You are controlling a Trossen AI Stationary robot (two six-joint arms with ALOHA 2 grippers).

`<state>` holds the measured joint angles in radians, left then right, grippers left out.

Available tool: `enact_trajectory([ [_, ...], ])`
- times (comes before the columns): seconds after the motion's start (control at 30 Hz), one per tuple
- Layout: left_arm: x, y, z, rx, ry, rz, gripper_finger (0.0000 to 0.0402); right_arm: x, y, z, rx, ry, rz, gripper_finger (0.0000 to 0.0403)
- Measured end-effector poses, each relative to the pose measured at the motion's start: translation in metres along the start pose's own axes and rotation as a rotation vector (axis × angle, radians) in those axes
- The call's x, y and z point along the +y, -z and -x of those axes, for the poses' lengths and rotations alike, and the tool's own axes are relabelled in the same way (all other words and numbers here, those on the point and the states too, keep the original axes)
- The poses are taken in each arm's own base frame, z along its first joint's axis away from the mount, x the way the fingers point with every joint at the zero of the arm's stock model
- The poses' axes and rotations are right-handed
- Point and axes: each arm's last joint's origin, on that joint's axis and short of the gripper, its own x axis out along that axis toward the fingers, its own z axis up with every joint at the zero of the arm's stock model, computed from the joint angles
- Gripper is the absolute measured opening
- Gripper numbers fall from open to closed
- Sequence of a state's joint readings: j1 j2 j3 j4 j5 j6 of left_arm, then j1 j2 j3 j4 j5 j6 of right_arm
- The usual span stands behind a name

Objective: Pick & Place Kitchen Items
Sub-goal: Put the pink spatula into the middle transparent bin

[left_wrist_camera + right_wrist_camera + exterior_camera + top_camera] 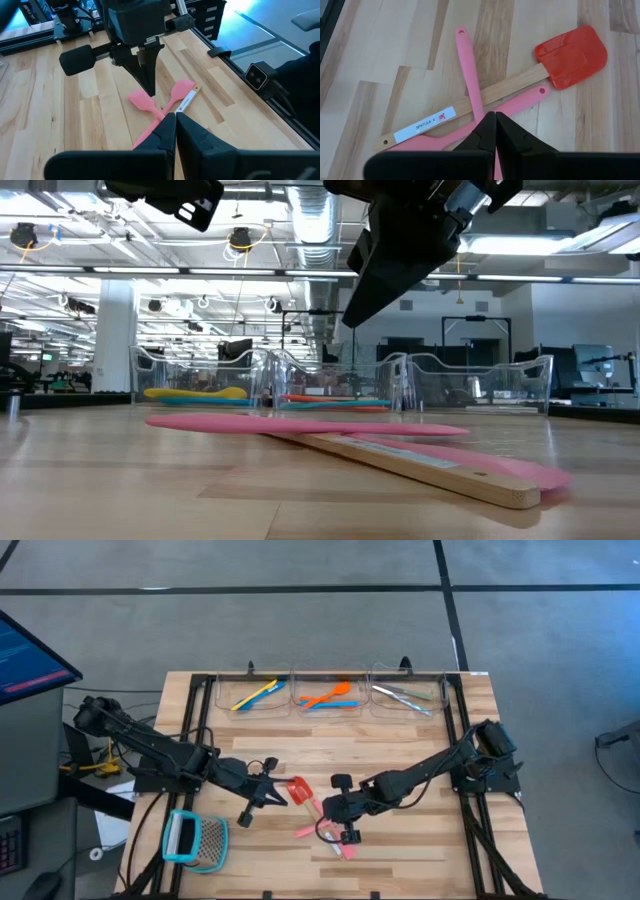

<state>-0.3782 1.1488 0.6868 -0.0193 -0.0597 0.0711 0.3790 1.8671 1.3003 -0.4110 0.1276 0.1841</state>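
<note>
Left arm (150, 750) stretched from the table's left edge toward the middle, left gripper (272, 792) held up, fingers (167, 132) pressed together. Right arm (430, 768) reaching in from the right edge, right gripper (335, 808) pointed down near the centre, fingers (489, 131) closed.

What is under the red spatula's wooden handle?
One pink utensil lies beneath the red spatula's wooden handle, and another crosses over it. The right hand hides where their ends go.
</note>
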Motion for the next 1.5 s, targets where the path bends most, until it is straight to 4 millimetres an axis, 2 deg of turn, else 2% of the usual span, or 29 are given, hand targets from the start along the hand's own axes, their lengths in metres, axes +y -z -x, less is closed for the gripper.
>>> enact_trajectory([
  [0.43,0.000,-0.001,0.000,-0.017,-0.001,-0.001,0.0002,-0.004,0.000,-0.001,0.006,0.007,-0.003,0.0008],
  [0.73,0.000,-0.002,0.000,-0.021,-0.001,-0.001,0.0002,-0.003,0.002,-0.003,0.032,-0.049,0.070,0.0132],
  [0.87,0.000,-0.002,0.000,-0.021,-0.001,0.000,0.0002,-0.002,0.010,-0.020,0.089,-0.064,0.084,0.0155],
  [1.1,0.000,-0.002,0.000,-0.021,0.002,0.001,0.0002,-0.003,0.026,-0.052,0.186,-0.046,0.115,0.0146],
  [1.5,0.000,-0.002,0.000,-0.021,0.001,0.001,0.0002,-0.015,0.026,-0.054,0.197,-0.033,0.081,0.0104],
])
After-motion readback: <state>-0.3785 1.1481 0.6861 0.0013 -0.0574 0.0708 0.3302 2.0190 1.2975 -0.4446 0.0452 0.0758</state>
